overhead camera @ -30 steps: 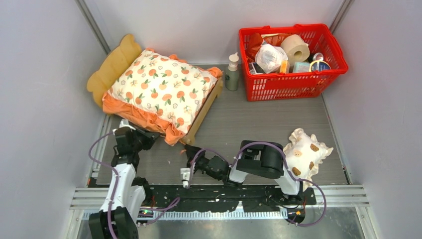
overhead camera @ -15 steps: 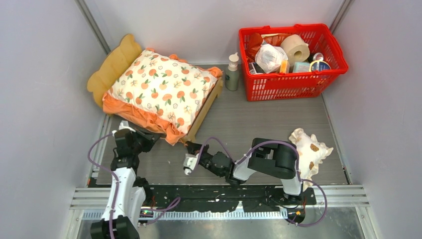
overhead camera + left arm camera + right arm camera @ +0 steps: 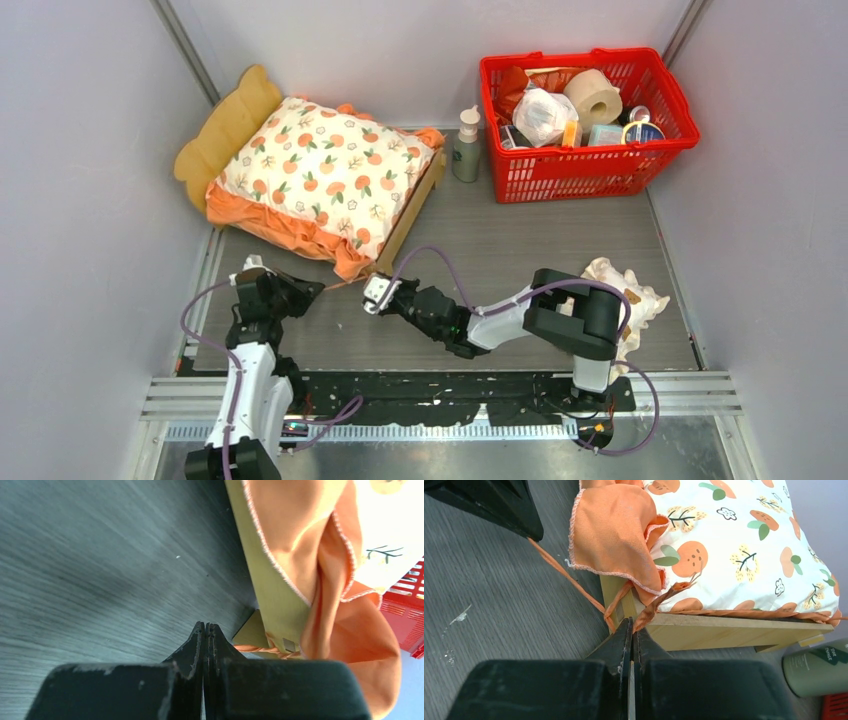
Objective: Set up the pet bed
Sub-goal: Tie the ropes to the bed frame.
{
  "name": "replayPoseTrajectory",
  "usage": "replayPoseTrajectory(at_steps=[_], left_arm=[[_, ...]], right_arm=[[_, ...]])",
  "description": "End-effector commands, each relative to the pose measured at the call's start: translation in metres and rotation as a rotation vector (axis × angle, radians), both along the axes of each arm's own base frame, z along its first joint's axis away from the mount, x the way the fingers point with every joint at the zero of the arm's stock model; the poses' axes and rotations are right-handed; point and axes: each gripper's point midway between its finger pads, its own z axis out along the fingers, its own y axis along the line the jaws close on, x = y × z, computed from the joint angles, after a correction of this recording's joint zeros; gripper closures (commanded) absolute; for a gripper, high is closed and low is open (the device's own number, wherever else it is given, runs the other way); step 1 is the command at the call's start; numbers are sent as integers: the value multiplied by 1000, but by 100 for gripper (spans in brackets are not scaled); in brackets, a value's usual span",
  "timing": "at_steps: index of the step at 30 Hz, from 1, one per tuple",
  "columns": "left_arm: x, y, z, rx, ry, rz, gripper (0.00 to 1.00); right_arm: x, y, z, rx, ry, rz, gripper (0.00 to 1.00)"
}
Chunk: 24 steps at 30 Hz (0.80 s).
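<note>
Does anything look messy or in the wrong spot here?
Yes. The little spotted pillow lies on the table at the front right, not on the pet bed. The orange-print cushion has its ruffle spilling over the frame's foot corner, and an orange tie string stretches out from that corner.

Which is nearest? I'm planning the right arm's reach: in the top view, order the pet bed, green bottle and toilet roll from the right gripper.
From the right gripper:
1. pet bed, its near corner right beside it.
2. green bottle, farther back, left of the red basket.
3. toilet roll, inside that basket, back right.
</note>
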Motion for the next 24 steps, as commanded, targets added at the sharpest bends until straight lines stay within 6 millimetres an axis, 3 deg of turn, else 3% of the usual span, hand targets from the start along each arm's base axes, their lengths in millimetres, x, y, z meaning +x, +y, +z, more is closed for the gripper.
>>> replayPoseTrajectory(at_steps=[1,4,8,13,20,24], left_arm=[[-3,6,-9,12,14,43,100],[-2,7,-8,11,8,43,100],[-2,3,-9,-2,13,32,100],[0,2,-14,4,18,33,100],[2,4,-21,31,51,33,100],[-2,11,-28,67,99,53,100]], right_arm=[[12,6,91,193,-84,-17,95],[9,16,90,156,-86,25,95],[20,22,104,150,-104,-19,95],[25,30,102,100,-97,-28,95],[44,20,104,135,-82,-119,95],[62,-2,99,175,-45,-190,95]])
